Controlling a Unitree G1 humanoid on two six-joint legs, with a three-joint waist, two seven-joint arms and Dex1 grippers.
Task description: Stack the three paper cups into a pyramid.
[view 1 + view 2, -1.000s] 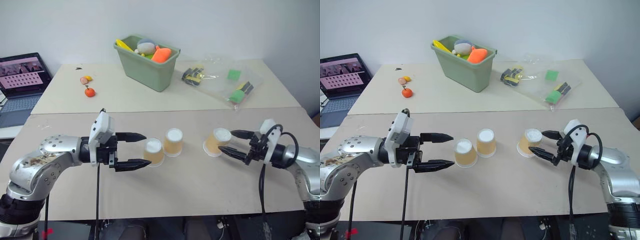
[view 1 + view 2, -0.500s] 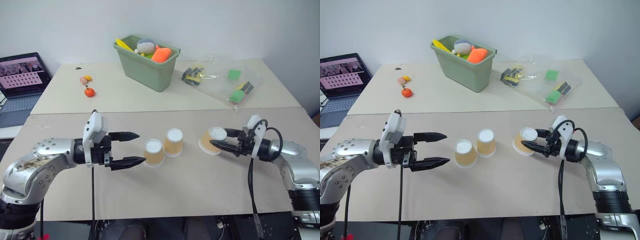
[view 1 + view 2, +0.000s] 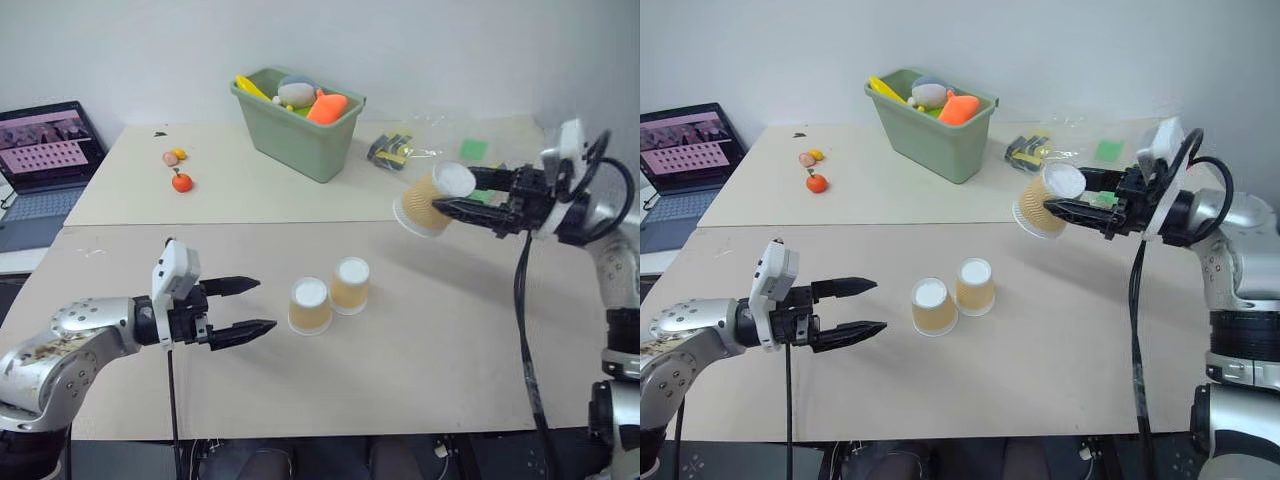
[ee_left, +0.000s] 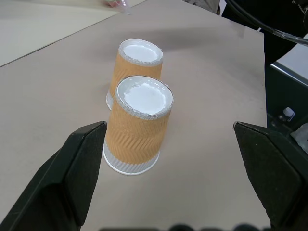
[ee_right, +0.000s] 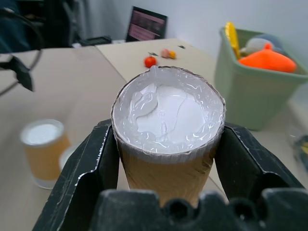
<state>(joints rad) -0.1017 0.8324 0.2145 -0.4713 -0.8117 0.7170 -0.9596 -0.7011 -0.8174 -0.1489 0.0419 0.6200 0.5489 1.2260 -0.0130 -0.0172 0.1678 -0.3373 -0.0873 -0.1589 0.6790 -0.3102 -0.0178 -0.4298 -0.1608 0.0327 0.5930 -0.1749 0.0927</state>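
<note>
Pale wall backs a tan bench (image 3: pixel 450 340) where two paper cups (image 3: pixel 309 305) stand upside down, side by side and touching, near the middle. Above the bench to their right, the right pincer (image 3: pixel 452 200) grips the third cup (image 3: pixel 432 201) by its sides, tilted, white base toward the camera. Left of the pair, the left pincer (image 3: pixel 247 306) hangs with fingers spread wide, holding nothing. Behind stands a green bin (image 3: pixel 298 125) of toys.
</note>
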